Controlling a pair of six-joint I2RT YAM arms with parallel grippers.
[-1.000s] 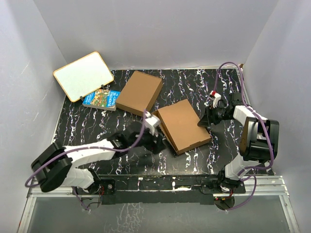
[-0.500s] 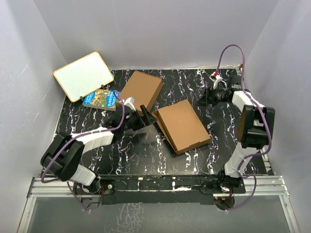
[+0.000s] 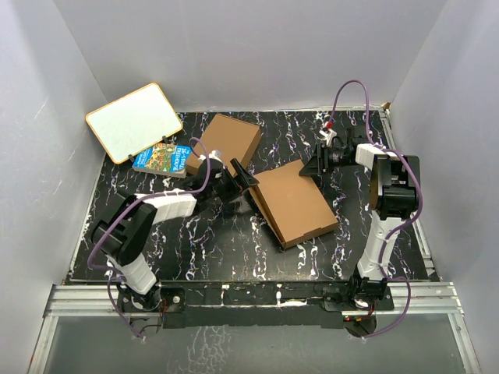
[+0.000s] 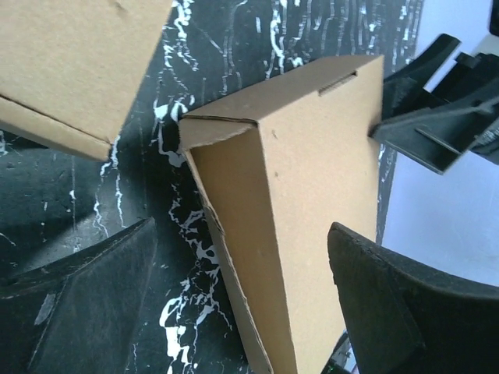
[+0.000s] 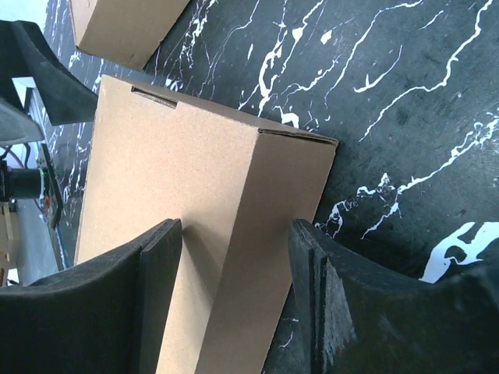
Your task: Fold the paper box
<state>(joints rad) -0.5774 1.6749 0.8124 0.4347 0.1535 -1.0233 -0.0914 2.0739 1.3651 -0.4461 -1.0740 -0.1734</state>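
- paper box (image 3: 292,201) is seen lying flat on the black marbled table (image 3: 195,249), right of centre and turned at an angle to the table edges.
- its lid is down; a slit is visible in the top face near the far edge in both wrist views.
- a small flap is seen at the box corner that faces the left gripper (image 3: 245,179).
- left gripper is placed at the box's far-left corner, with the arm stretched low across the table.
- in the left wrist view the fingers (image 4: 86,296) are spread wide, released, nothing grasped; the box (image 4: 312,195) end is framed between them.
- a strip of table is seen between one left finger and the box wall; contact at the other finger cannot be told.
- right gripper (image 3: 310,167) is placed at the box's far-right corner.
- its fingers (image 5: 351,312) are held apart and straddle that corner of the box (image 5: 171,218): one over the top face, one beside the side wall.
- no clamp on the box is seen there; a right fingertip is seen against the box's far edge in the left wrist view.
- a second plain brown box (image 3: 226,146) is seen behind the left gripper, apart from the paper box.
- a book (image 3: 164,158) is seen just left of that second box, with a whiteboard (image 3: 134,121) propped behind it.
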